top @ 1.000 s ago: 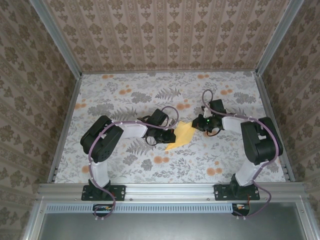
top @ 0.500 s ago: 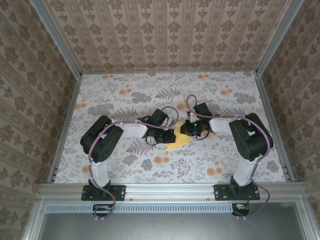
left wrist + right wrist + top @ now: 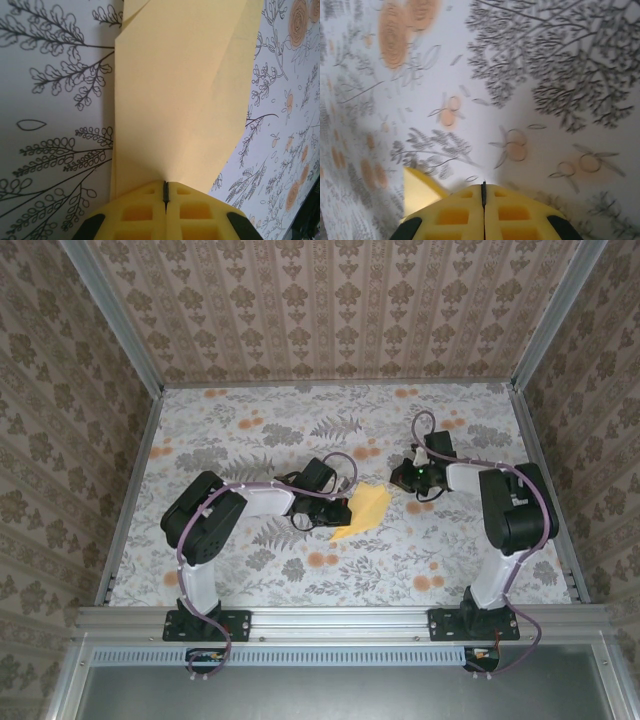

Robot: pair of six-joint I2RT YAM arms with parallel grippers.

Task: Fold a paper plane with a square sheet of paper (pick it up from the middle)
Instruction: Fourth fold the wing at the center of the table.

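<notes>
Where the patterned walls (image 3: 330, 310) closed it in on three sides, the floral surface (image 3: 250, 430) spread from the near rail to the far edge. The left arm (image 3: 205, 515) reached from its base at the near edge toward the middle. The right arm (image 3: 515, 505) stood up from its own base and bent inward toward the centre, on the right half.

The square sheet of paper (image 3: 365, 508) lay about midway between the left and right edges and a little nearer the near edge than the far one. It was folded into an uneven yellow shape, with one point aimed toward the near left. In the left wrist view the sheet (image 3: 180, 100) lay against the print, with a crease running along its right part and a folded corner at its far end.

The left gripper (image 3: 345, 512) sat at the sheet's left side. Seen from its wrist, the left gripper (image 3: 165, 187) had its jaws pressed together with no gap, the tips at the sheet's near edge. Whether any paper was pinched between them could not be told.

The right gripper (image 3: 402, 480) was apart from the sheet, off to its right and a little farther back. In its wrist view the right gripper (image 3: 483, 189) had its jaws closed together over bare print, with nothing between them.
</notes>
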